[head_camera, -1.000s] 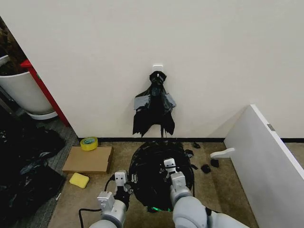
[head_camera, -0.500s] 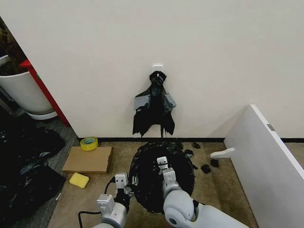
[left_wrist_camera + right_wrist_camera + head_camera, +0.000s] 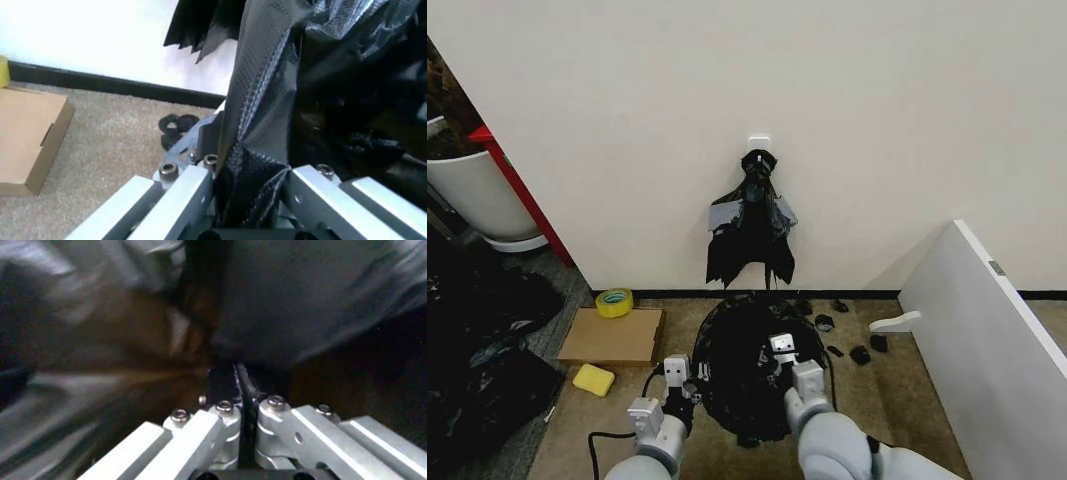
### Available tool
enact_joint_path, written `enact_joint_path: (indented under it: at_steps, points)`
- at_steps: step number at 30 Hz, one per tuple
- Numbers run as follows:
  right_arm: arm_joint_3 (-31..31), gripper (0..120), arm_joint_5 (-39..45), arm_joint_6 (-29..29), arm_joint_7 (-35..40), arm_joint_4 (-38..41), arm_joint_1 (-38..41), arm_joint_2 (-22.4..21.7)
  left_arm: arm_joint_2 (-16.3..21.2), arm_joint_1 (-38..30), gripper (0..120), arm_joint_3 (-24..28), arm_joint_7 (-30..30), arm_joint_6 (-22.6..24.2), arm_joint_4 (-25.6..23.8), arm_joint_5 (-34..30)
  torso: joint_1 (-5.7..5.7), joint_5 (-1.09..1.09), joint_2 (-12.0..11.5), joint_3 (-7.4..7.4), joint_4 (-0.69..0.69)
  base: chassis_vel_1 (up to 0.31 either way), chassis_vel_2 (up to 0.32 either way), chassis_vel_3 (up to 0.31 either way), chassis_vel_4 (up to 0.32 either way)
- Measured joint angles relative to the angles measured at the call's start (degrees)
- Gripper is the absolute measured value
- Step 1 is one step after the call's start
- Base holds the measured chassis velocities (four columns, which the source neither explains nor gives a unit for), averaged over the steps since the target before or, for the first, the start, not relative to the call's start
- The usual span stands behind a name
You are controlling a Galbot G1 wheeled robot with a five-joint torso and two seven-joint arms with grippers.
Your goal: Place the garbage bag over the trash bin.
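Head view: the bag (image 3: pixel 747 375) lies over the bin by the wall. Left gripper (image 3: pixel 679 378) and right gripper (image 3: pixel 789 360) pinch it. A hard pull could rip it

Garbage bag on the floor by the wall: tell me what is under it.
The garbage bag drapes over a round shape, presumably the trash bin, which is completely covered. The left gripper and right gripper pinch the plastic at its sides.

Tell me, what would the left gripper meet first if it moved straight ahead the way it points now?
Probably the garbage bag: the left gripper already has its film between the jaws, and more rises directly ahead. Depth is unclear.
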Motion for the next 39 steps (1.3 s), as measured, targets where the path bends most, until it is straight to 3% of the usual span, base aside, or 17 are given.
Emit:
enact_joint_path:
  at_steps: [16,28,34,39]
  points:
    - [-1.95,0,-5.4,-3.92,5.79,-17.83,6.84,8.78,0.31,-0.7,1,0.77,-0.17,0.33,0.66,-0.51,0.0,0.0,0.0,0.01,0.01,0.0,0.0,0.0,0.0]
    - [-3.45,0,-5.79,-3.16,4.67,-8.0,3.35,3.97,0.44,-2.11,1,0.54,-0.17,0.26,2.01,-0.88,0.0,0.0,0.0,0.0,-0.01,0.0,0.0,0.0,0.0]
    - [-5.31,0,-5.09,-3.81,3.85,-8.6,3.75,4.13,0.24,-2.14,1,0.79,-0.17,0.25,2.15,-0.88,0.0,0.0,0.0,0.0,0.0,0.0,0.0,0.0,0.0]
    - [-7.73,0,-0.81,-10.19,6.21,-10.05,7.49,5.02,0.37,-1.95,1,0.79,-0.17,0.24,2.15,-0.76,0.0,0.01,0.0,0.0,0.01,0.0,0.0,0.0,0.0]
